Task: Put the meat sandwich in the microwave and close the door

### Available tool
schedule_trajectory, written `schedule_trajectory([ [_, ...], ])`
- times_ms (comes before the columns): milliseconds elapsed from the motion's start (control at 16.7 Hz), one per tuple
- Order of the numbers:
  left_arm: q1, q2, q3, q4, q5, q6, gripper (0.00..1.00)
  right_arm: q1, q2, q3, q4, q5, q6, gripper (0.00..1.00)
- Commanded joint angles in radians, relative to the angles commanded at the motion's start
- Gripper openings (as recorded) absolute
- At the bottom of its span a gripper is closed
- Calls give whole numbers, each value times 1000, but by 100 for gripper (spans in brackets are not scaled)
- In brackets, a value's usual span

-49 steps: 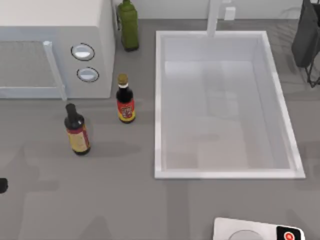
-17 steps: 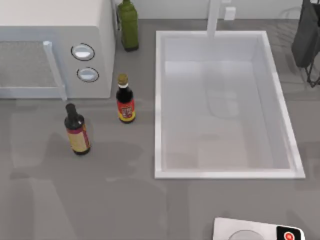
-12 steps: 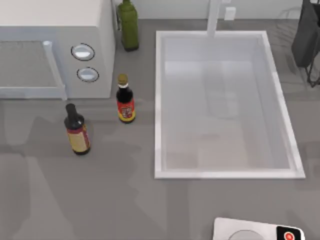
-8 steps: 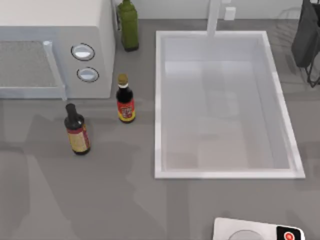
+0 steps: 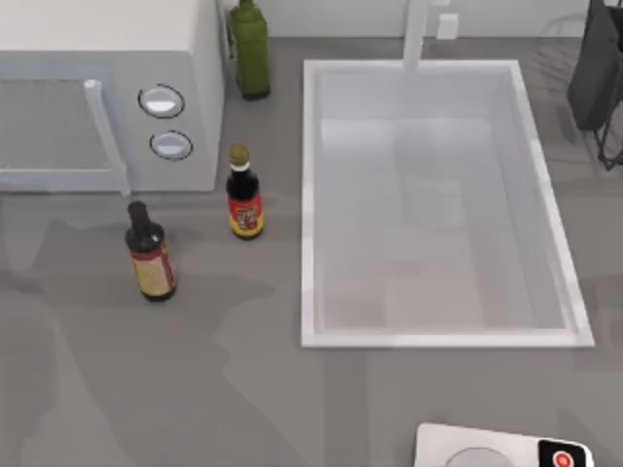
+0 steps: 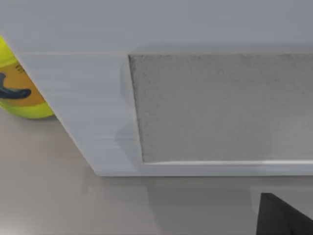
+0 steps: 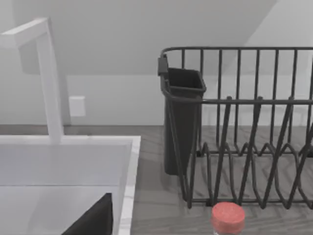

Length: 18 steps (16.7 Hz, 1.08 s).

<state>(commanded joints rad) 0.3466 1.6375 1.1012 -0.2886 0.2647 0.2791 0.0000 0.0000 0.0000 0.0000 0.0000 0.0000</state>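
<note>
Boxy white microwave [image 5: 107, 92], door [image 5: 54, 131] of grey mesh shut; hand states impossible to tell.

left arm: its wrist camera faces a white panel with a grey mesh window from close by
left end effector [image 6: 281, 215]: a dark part of it juts into the corner of the left wrist view; finger state not readable
right arm: its wrist camera looks level across the worktop
right end effector [image 7: 93, 220]: a dark wedge at the lower edge of the right wrist view; finger state not readable
</note>
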Motion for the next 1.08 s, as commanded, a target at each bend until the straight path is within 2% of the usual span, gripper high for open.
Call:
schedule_trajectory([
  [780, 6, 112, -186, 301, 1, 4, 0, 0, 0, 0, 0, 0, 0, 100],
  [1080, 2, 111, -191, 306, 2, 3, 0, 0, 0, 0, 0, 0, 0, 100],
])
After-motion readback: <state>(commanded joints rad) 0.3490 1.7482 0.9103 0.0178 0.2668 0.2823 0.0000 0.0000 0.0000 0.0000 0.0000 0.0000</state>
